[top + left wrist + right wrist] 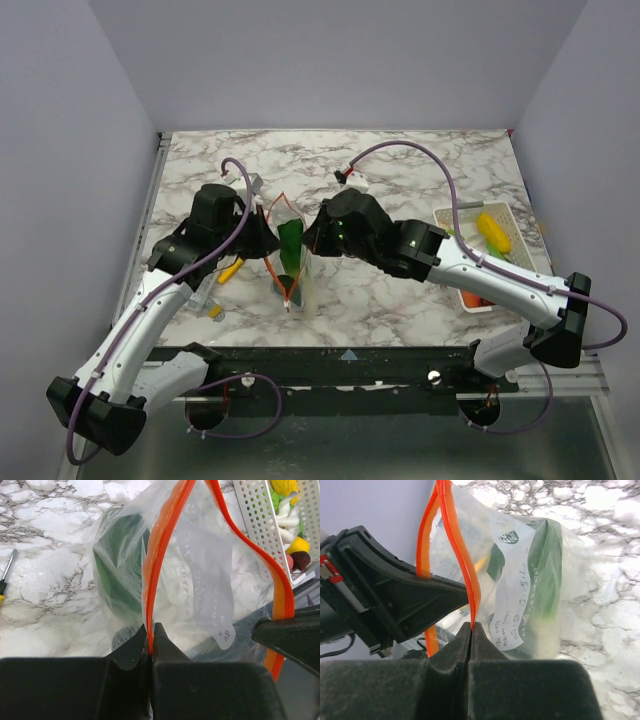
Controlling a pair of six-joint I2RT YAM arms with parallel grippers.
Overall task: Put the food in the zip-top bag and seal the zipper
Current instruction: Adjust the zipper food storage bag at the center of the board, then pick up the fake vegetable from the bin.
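The clear zip-top bag hangs upright in the middle of the table, between my two grippers. Its red-orange zipper gapes apart along the top. My left gripper is shut on one side of the strip. My right gripper is shut on the other side of the zipper. A leafy green vegetable sits inside the bag, behind the white label. From above, the left gripper and right gripper flank the bag. More food lies in the tray: a yellow piece and an orange-red one.
A white slotted tray stands at the right edge of the marble table, also in the left wrist view. A short yellow screwdriver and a small item lie left of the bag. Walls close in the table's left, back and right.
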